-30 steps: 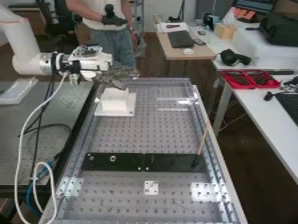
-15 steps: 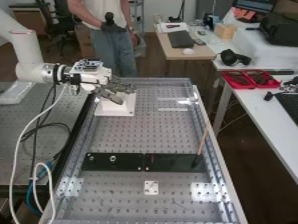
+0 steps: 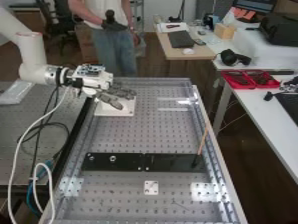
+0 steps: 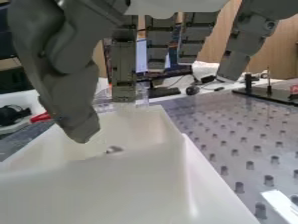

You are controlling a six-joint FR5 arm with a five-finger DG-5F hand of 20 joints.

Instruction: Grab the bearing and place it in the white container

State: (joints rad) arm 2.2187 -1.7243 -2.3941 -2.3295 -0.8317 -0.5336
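Note:
In the high view my hand (image 3: pixel 120 93) is over the white container (image 3: pixel 124 110) near the bench's far left corner, its dark fingers extended and hiding much of the container. From the wrist, the hand (image 4: pixel 72 90) hangs above the white container (image 4: pixel 136 182) with straight fingers and the thumb apart from them, so it is open and nothing shows between them. A small shiny metal piece, seemingly the bearing (image 4: pixel 114 149), lies inside the container, below the thumb tip.
A black plate (image 3: pixel 174 162) with small round metal parts lies across the perforated bench (image 3: pixel 153 135), a thin wooden stick (image 3: pixel 202 142) rising at its right end. Nearer is a small white square plate (image 3: pixel 151 188). Red trays (image 3: pixel 249 79) sit on the right-hand table.
The hand has moved down in the high view, from beyond the container's top to over it, and slightly to the right over the last half second. The white container keeps its place.

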